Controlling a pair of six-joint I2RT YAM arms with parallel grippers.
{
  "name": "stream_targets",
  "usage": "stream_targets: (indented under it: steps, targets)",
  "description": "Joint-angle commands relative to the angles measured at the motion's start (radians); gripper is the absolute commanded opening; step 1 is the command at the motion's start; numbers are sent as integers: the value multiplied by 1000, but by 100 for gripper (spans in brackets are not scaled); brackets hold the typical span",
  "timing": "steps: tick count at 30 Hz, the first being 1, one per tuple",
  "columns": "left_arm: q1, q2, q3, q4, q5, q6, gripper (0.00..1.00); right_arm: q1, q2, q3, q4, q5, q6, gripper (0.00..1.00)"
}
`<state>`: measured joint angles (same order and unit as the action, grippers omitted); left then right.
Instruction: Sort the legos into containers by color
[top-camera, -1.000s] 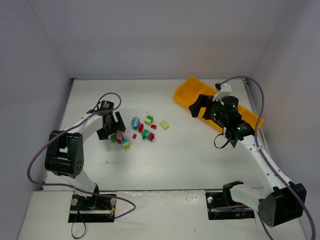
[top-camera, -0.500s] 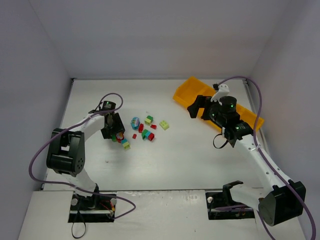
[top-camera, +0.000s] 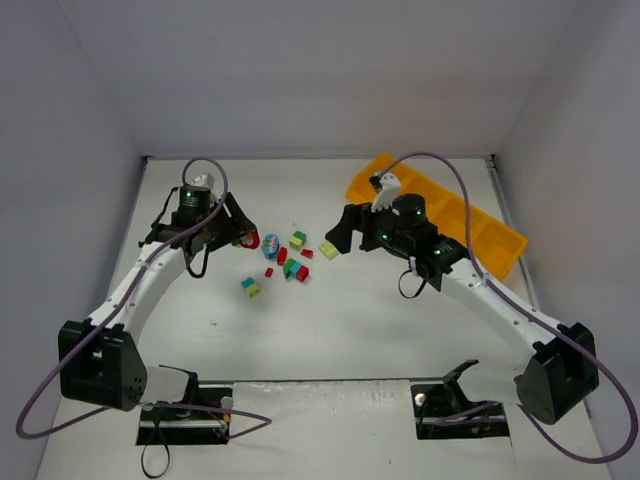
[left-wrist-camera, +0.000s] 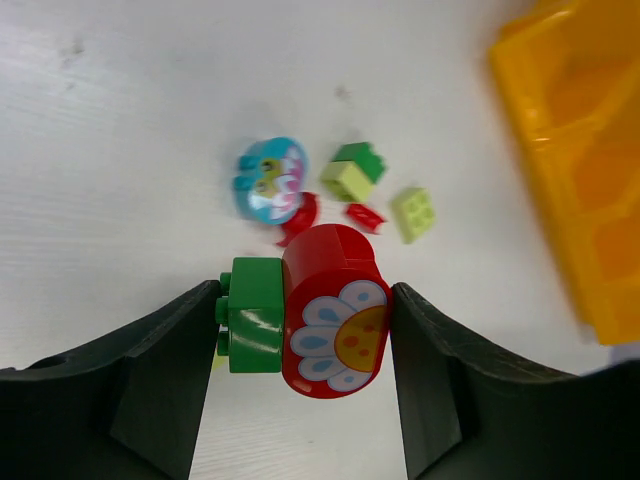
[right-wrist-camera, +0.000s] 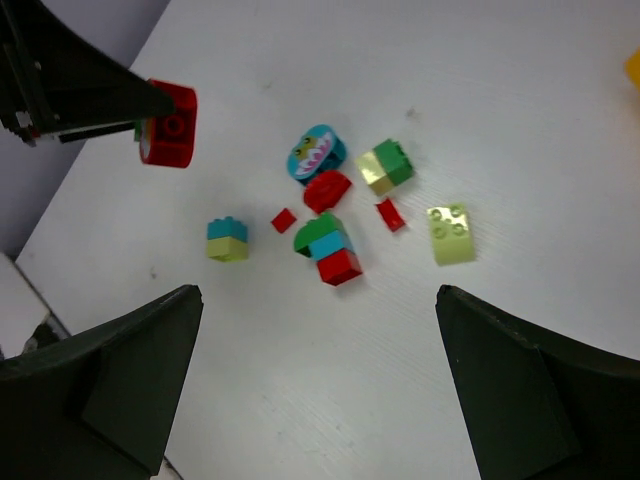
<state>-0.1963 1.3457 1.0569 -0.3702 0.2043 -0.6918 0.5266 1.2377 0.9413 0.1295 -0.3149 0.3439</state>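
My left gripper (top-camera: 240, 237) (left-wrist-camera: 305, 330) is shut on a red rounded lego with a flower print (left-wrist-camera: 335, 325) that is joined to a dark green lego (left-wrist-camera: 252, 315). It holds the pair above the table, left of the pile; the red lego (right-wrist-camera: 168, 137) also shows in the right wrist view. The other legos lie loose: a teal round one (top-camera: 270, 246), a green and yellow-green pair (top-camera: 298, 240), a pale yellow-green brick (top-camera: 328, 250), a green-teal-red stack (top-camera: 294, 269), and a teal and yellow-green pair (top-camera: 250, 288). My right gripper (top-camera: 340, 233) (right-wrist-camera: 318, 292) hangs open just right of the pile. The orange-yellow containers (top-camera: 480, 225) stand at the back right.
Grey walls close in the white table on three sides. My right arm (top-camera: 440, 262) crosses in front of the tray's left end. Small flat red pieces (right-wrist-camera: 284, 219) lie among the bricks. Cables loop above both arms.
My left gripper has closed on the red-and-green piece and lifted it up and away from the pile. My right arm has swung left from the tray to beside the pile.
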Motion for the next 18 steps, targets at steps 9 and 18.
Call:
stream_targets:
  steps: [9, 18]
  targets:
    - [-109, -161, -48, 353, 149, -308, 47, 188, 160, 171, 255, 40, 113, 95]
    - [-173, -204, -23, 353, 64, -330, 48, 254, 215, 225, 268, 148, 109, 94]
